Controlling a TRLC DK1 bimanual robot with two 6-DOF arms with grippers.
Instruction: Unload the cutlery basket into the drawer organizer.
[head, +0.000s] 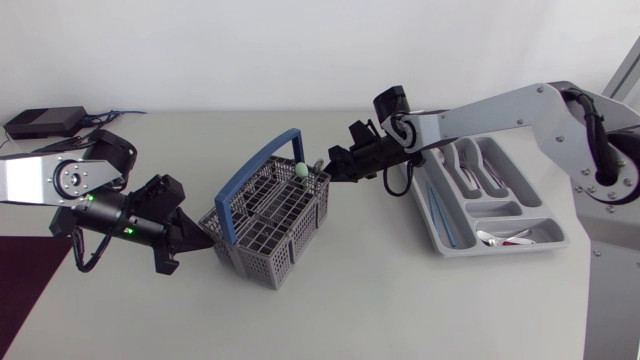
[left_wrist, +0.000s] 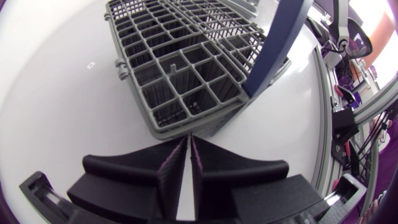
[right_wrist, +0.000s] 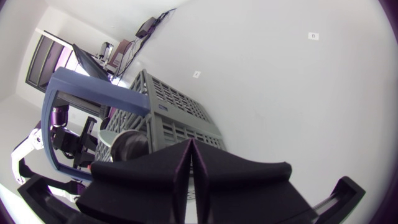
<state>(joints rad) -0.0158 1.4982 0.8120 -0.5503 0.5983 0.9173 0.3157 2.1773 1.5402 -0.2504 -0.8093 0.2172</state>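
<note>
The white table (head: 350, 310) carries a grey drawer organizer (head: 560, 240) at the right and a blue-handled cutlery basket (head: 265, 215) in the middle. The left pincer (head: 203, 236) is closed and empty at one basket corner. The right pincer (head: 328, 170) is also closed and empty at the opposite rim.

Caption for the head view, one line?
Left gripper and right gripper flank the blue-handled cutlery basket; the drawer organizer beside it holds cutlery.

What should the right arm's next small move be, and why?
Probably keep the right tool shut and push the basket's rim toward the front, to turn the basket. The tool sits shut just beside the pale green piece standing in the basket, holding nothing, while the left tool rests at the basket's opposite corner.
</note>
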